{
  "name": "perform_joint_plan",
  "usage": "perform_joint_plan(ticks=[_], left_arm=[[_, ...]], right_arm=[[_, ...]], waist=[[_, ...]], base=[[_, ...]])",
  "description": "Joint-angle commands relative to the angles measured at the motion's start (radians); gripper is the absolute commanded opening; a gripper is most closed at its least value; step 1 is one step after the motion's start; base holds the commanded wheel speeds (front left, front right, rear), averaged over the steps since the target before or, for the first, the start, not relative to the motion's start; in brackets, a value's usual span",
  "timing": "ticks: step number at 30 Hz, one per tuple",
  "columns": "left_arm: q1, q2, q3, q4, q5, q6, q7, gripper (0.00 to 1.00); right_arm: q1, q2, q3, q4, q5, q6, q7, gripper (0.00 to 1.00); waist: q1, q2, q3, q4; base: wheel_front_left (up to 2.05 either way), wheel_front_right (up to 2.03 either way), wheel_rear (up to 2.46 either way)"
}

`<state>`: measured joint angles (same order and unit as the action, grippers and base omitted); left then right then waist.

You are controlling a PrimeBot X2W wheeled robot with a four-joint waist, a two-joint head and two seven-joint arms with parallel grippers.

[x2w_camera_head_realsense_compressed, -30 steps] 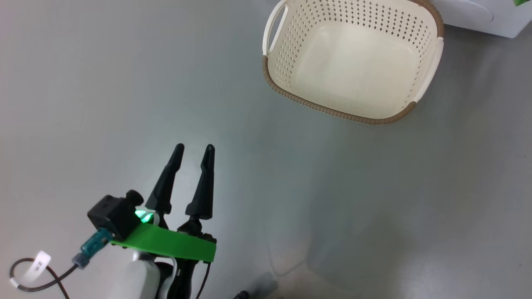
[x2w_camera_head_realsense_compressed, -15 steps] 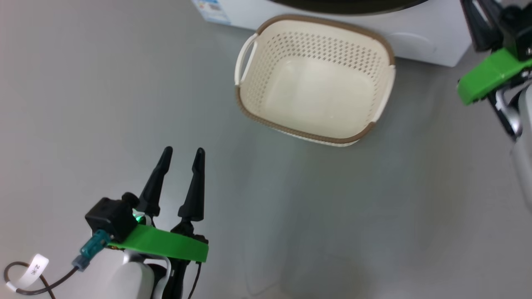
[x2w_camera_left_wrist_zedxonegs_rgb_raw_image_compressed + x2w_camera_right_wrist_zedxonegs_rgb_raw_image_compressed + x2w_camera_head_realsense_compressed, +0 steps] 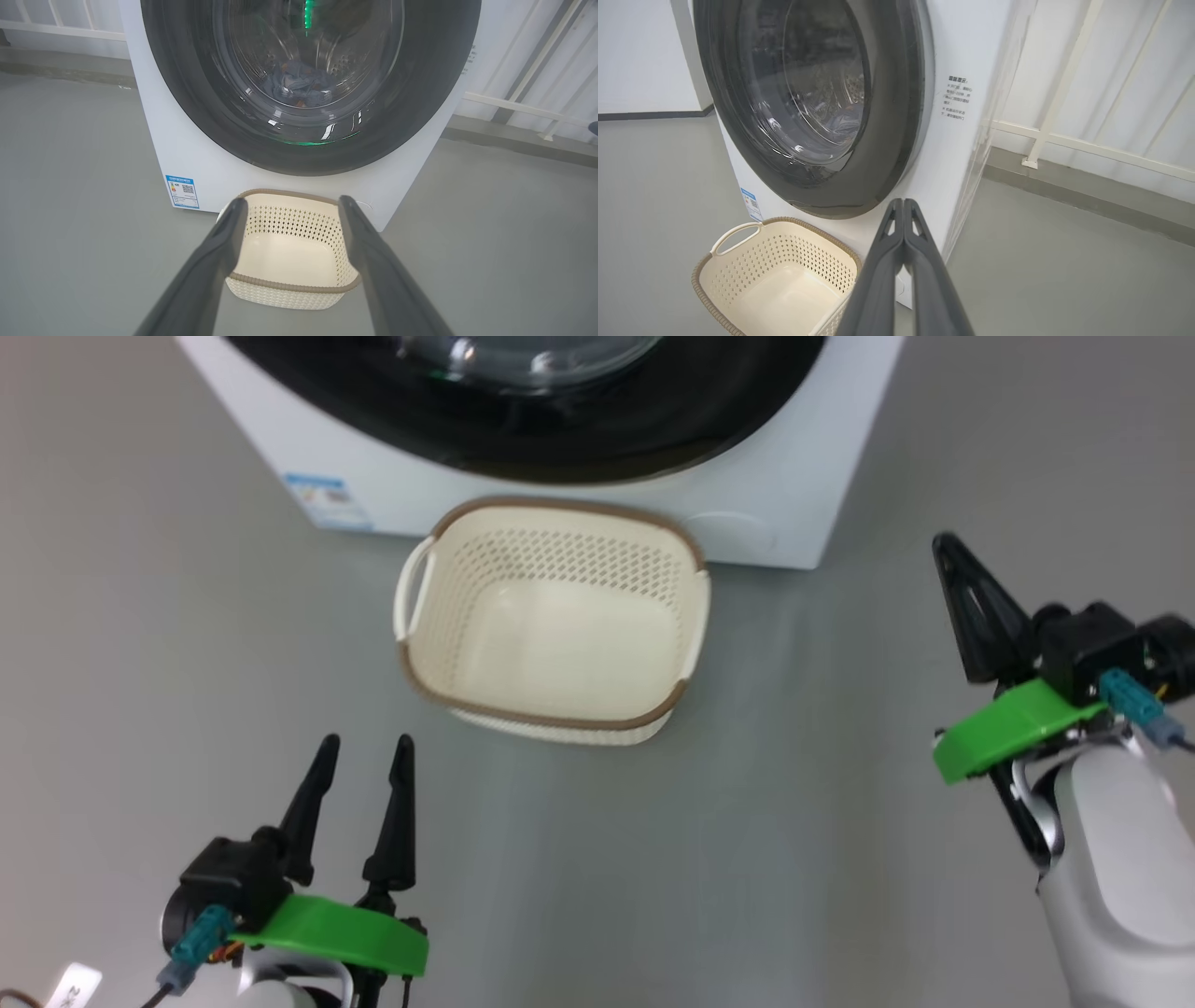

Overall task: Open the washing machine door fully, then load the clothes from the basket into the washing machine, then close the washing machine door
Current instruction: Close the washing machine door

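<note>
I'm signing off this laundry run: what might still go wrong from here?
The washing machine door looks shut over the clothes, but a latch cannot be told; it might swing open. The empty basket stands on the floor right before the washing machine; rolling forward might knock it. The shut right gripper hangs near the machine's corner; a swing could strike it.

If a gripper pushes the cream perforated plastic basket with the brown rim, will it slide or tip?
The empty cream perforated plastic basket probably slides readily on the smooth grey floor. Wide and low, it seems unlikely to tip.
</note>
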<state>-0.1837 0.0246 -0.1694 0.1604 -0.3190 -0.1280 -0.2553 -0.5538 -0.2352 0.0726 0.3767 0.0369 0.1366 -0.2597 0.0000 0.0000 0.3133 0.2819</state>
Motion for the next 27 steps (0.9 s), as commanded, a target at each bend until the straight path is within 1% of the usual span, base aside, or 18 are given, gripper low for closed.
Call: perform_joint_plan(ticks=[1,7,15,20,27], left_arm=[[0.012,0.026,0.044,-0.017,0.014,-0.003,-0.006,1.0],[0.053,0.026,0.074,-0.014,0.027,-0.003,-0.006,1.0],[0.105,0.028,0.107,-0.012,0.032,-0.003,-0.006,1.0],[0.14,0.027,0.122,-0.005,0.027,-0.003,-0.006,1.0],[0.164,0.027,0.131,-0.005,0.027,-0.003,-0.006,1.0]], right_arm=[[0.043,0.021,-0.004,-0.038,0.005,-0.006,-0.002,0.0],[0.159,0.065,-0.074,-0.084,0.005,-0.006,-0.002,0.0],[0.307,0.112,-0.147,-0.163,-0.008,-0.006,-0.002,0.0],[0.375,0.137,-0.185,-0.195,-0.011,-0.006,-0.002,0.0],[0.435,0.157,-0.221,-0.223,-0.016,-0.006,-0.002,0.0]], waist=[[0.0,0.0,-0.124,-0.129],[0.0,0.0,-0.186,-0.195],[0.0,0.0,-0.256,-0.248],[0.0,0.0,-0.299,-0.262],[0.0,0.0,-0.325,-0.269]], base=[[0.0,0.0,0.0],[0.0,0.0,0.0],[0.0,0.0,0.0],[0.0,0.0,0.0],[0.0,0.0,0.0]])
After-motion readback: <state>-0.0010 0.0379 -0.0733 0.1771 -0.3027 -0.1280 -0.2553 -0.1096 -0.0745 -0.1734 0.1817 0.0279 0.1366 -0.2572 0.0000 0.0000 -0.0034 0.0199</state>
